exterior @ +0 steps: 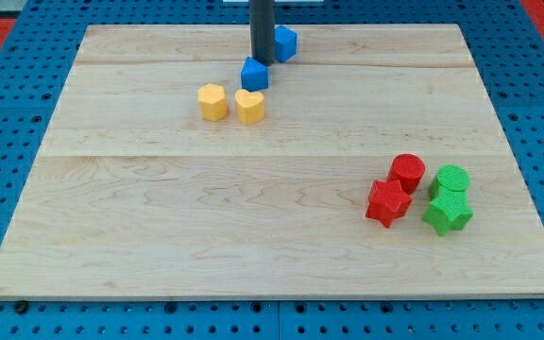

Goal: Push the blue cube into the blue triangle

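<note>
Wooden desk (159,236) sits on a blue pegboard base (8,142); no containers on it. Rod (263,24) comes down at the far edge, my tip (263,59) ends between the two blue blocks. No fingers on this rig, so nothing is held. Blue triangle (254,75) is just near-left of the tip, touching or almost touching it. Blue cube (284,43) is just right of the rod, partly hidden behind it. The two blue blocks are close but apart. Yellow hexagon (212,102) and yellow heart (249,107) sit side by side just near of the triangle. Near right: red cylinder (407,173), red star (387,203), green cylinder (451,179), green star (448,212), clustered tight.
</note>
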Controlling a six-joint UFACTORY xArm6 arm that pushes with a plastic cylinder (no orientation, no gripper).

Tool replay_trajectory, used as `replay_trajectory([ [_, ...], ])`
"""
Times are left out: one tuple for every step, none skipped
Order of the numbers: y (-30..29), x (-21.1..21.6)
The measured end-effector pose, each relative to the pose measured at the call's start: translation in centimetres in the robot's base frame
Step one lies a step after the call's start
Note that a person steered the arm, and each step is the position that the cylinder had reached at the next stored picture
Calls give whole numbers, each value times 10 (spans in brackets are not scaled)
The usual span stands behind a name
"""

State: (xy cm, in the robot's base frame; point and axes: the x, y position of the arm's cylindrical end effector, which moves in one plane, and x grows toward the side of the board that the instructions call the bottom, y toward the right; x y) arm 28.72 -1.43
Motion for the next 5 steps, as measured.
replay_trajectory([
  [-16, 20],
  [-15, 19],
  [34, 10],
  [83, 1],
  [119, -46],
])
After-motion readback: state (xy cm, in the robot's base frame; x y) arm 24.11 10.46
